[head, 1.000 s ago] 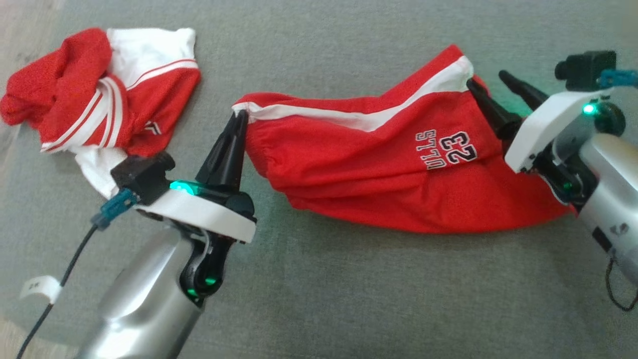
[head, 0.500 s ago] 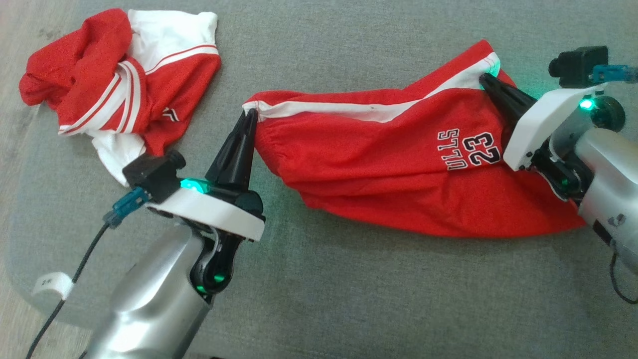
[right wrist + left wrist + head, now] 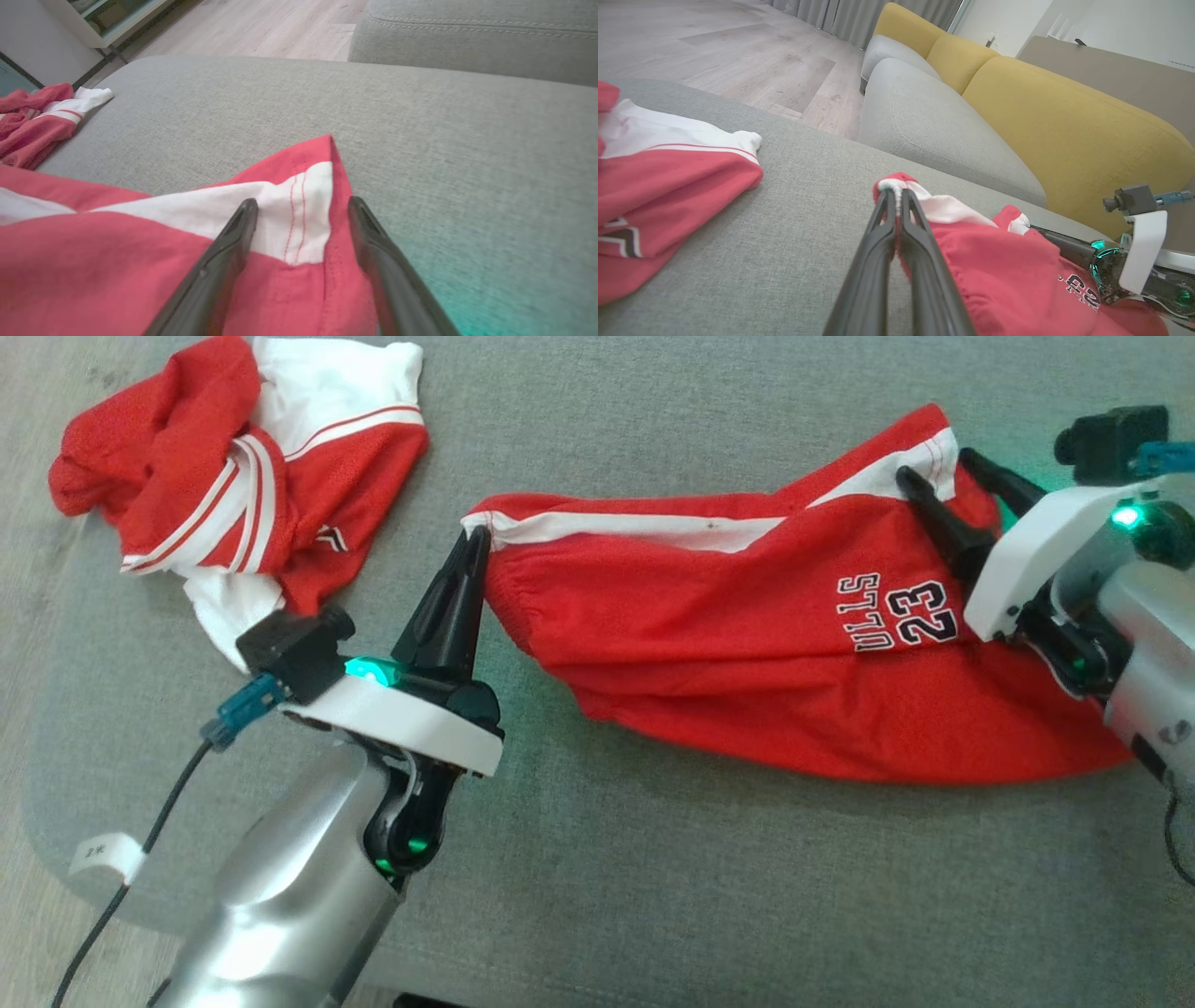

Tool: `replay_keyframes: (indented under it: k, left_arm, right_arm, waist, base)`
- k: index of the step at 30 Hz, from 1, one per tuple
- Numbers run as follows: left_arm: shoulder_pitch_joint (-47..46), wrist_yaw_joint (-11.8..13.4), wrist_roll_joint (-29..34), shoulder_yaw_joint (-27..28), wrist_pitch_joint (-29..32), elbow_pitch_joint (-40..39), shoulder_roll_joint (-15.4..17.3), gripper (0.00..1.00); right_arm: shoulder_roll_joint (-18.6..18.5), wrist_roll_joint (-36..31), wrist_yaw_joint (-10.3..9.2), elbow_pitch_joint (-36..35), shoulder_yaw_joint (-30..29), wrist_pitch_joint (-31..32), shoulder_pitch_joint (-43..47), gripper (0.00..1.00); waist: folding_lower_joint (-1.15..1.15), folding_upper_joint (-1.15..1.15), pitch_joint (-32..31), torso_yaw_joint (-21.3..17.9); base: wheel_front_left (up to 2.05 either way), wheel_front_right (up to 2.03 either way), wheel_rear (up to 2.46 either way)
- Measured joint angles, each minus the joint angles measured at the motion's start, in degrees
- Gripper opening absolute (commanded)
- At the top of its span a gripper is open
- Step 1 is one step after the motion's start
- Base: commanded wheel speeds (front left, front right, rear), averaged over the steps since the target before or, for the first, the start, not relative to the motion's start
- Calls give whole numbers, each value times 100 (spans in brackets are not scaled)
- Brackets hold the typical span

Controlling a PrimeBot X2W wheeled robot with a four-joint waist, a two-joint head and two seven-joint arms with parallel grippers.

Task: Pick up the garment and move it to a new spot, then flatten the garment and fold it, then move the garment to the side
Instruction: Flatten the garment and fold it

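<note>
Left end effector clenched on the left corner of the red mesh shorts with white side stripe. Right end effector released at the far-right hem. Shorts lie stretched across the grey fabric cushion.
Left wrist: fingers pinch the white-edged corner.
Right wrist: fingers spread over the stripe end.

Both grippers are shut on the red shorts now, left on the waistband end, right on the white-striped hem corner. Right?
Not quite. The left gripper is shut on the waistband end of the red shorts, but the right gripper is open: the right wrist view shows its fingers apart, with the white-striped hem corner between them.
</note>
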Motion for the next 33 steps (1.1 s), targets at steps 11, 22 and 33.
replay_keyframes:
  k: [11, 22, 33]
  left_arm:
    - [-30, -42, 193, 43, -81, 45, 138, 0]
    - [-2479, -51, 920, 1, -123, 216, 241, 0]
    - [-3952, -93, 1619, 210, -210, 534, -89, 0]
  right_arm:
    - [-14, -187, 0, -167, 176, -517, -378, 0]
    - [-401, -326, 0, -185, -445, -945, -1958, 0]
    - [-766, -1678, 0, -1049, -2608, -993, -2130, 0]
  waist:
    - [0, 0, -105, -185]
    - [0, 0, -211, -1245]
    - [-1, 0, -261, -2483]
  base:
    - [0, 0, 0]
    - [0, 0, 0]
    - [0, 0, 0]
